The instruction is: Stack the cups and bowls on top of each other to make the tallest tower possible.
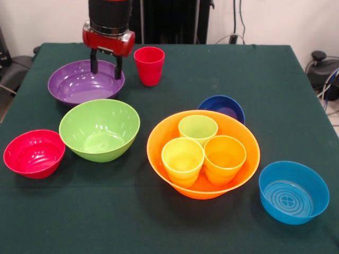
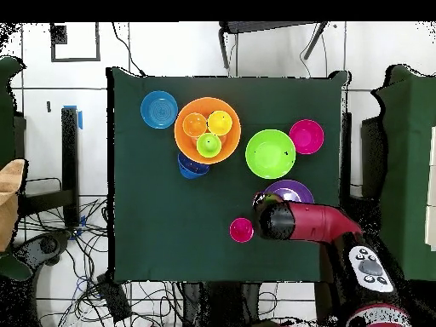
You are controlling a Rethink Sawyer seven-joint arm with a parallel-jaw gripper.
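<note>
My gripper point(image 1: 106, 66) hangs open and empty over the far rim of the purple bowl point(image 1: 74, 84), at the table's far left. A red cup point(image 1: 149, 65) stands upright just right of it. The large orange bowl point(image 1: 159, 138) holds three upright cups side by side: light green point(image 1: 197, 128), yellow point(image 1: 183, 159) and orange point(image 1: 224, 156). The lime green bowl point(image 1: 99, 129), red bowl point(image 1: 34, 153), dark blue bowl point(image 1: 222, 107) and light blue bowl point(image 1: 293, 191) sit on the cloth. In the overhead view the arm point(image 2: 298, 221) covers part of the purple bowl point(image 2: 289, 189).
The table point(image 1: 175, 227) has a dark green cloth. The dark blue bowl touches the orange bowl's far side. Cables and chairs lie beyond the table's edges.
</note>
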